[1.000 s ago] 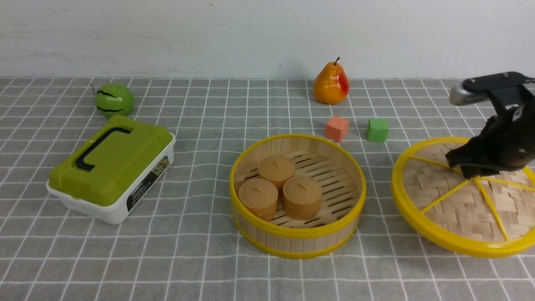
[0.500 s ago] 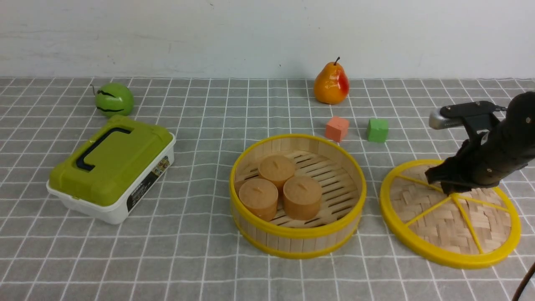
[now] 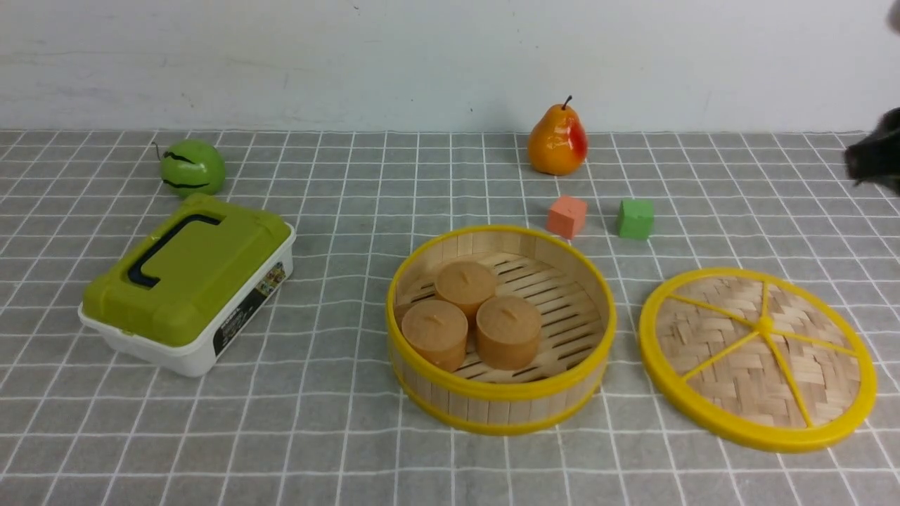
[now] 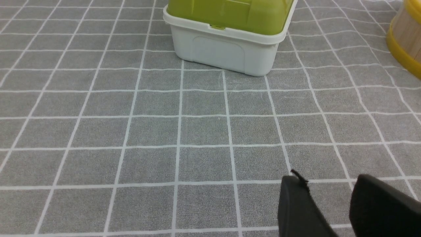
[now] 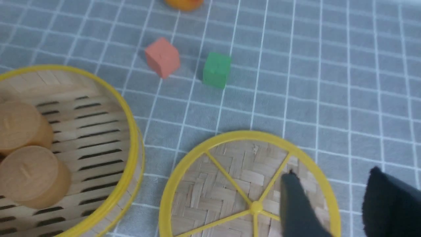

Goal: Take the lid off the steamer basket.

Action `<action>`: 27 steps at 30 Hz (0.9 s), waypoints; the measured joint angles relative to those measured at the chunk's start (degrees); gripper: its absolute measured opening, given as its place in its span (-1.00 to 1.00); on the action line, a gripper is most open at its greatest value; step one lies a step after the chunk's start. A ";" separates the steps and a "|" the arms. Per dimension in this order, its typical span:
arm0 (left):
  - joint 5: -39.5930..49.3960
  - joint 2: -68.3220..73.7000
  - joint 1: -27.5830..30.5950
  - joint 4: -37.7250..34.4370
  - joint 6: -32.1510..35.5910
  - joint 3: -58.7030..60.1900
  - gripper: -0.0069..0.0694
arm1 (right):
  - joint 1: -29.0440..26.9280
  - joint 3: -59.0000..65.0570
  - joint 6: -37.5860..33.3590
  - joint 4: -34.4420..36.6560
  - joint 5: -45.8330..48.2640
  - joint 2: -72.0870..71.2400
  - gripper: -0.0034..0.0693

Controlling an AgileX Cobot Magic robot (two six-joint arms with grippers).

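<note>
The steamer basket (image 3: 500, 409) stands uncovered at the middle of the cloth, with three brown round buns (image 3: 467, 313) on its slatted floor. Flat on the cloth to its right, apart from it, lies the lid (image 3: 758, 358), woven bamboo with a yellow rim and spokes. My right gripper (image 3: 875, 158) is a dark blur at the far right edge, high above the lid. In the right wrist view that gripper (image 5: 332, 171) is open and empty above the lid (image 5: 230, 184). My left gripper (image 4: 325, 179) is open over bare cloth, seen only in the left wrist view.
A white box with a green lid (image 3: 186, 281) sits at the left, with a green round fruit (image 3: 191, 167) behind it. A pear (image 3: 557, 140), an orange-red cube (image 3: 567, 216) and a green cube (image 3: 635, 218) lie behind the basket.
My right gripper lowered the lid flat onto the cloth, let go of its hub, and rose away to the far right edge. The basket and the left arm have not moved.
</note>
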 joint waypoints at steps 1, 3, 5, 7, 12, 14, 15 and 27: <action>0.00 0.00 0.00 0.00 0.00 0.00 -0.19 | 0.00 1.29 -0.17 0.06 0.06 -2.76 -0.55; 0.00 0.00 0.00 0.00 0.00 0.00 -0.19 | 0.00 4.86 -0.41 0.17 -0.07 -8.39 -0.81; 0.00 0.00 0.00 0.00 0.00 0.00 -0.19 | 0.00 9.13 -0.43 0.17 -0.53 -14.73 -0.94; 0.00 0.00 0.00 0.00 0.00 0.00 -0.19 | 0.00 10.67 -0.43 0.17 -0.53 -16.88 -0.96; 0.00 0.00 0.00 0.00 0.00 0.00 -0.19 | 0.00 16.10 -0.60 0.17 -0.18 -24.23 -0.97; 0.00 0.00 0.00 0.00 0.00 0.00 -0.19 | 0.00 16.87 -0.60 0.31 0.61 -25.81 -0.97; 0.00 0.00 0.00 0.00 0.00 0.00 -0.19 | 0.00 16.95 -0.60 0.38 0.95 -26.17 -0.97; 0.00 0.00 0.00 0.00 0.00 0.00 -0.19 | 0.00 17.41 -3.96 3.50 10.79 -29.89 -0.96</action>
